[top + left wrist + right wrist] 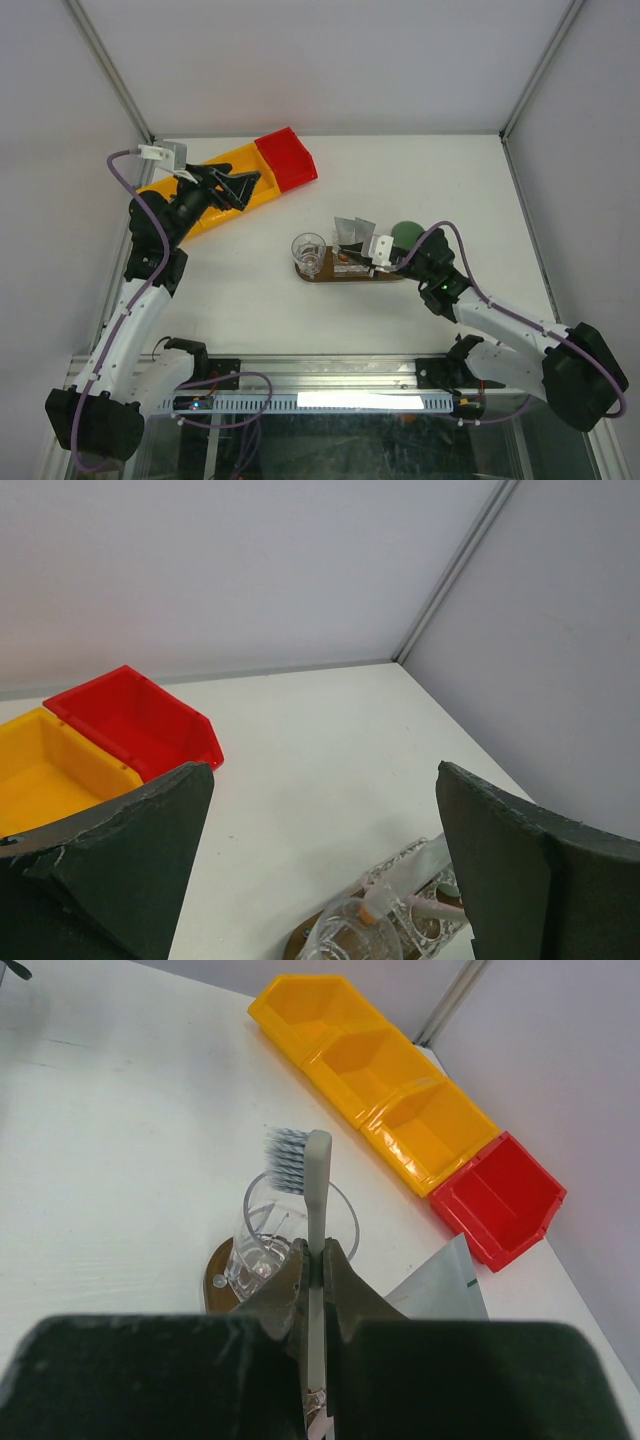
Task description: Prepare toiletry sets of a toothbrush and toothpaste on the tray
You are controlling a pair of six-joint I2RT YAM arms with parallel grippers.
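Top external: the tray (335,278) lies just off counter centre toward 4 o'clock. A clear glass (308,252) stands on its 9 o'clock end and grey tubes (352,232) stand at its middle. My right gripper (370,260) hangs over the tray. A green cup (407,232) sits at the 3 o'clock end, on or off the board I cannot tell.

My left gripper (240,190) is spread wide and empty over the yellow bin (185,205) at 10 o'clock, with the red bin (288,160) beside it.

Judgement: toothpaste looks placed and one brush is not yet set down, so the sets are unfinished.

Only the right wrist view shows my right gripper clamped on a toothbrush (318,1175), bristles up, just above the glass. The left wrist view shows something pale pink at the glass, which I cannot identify.
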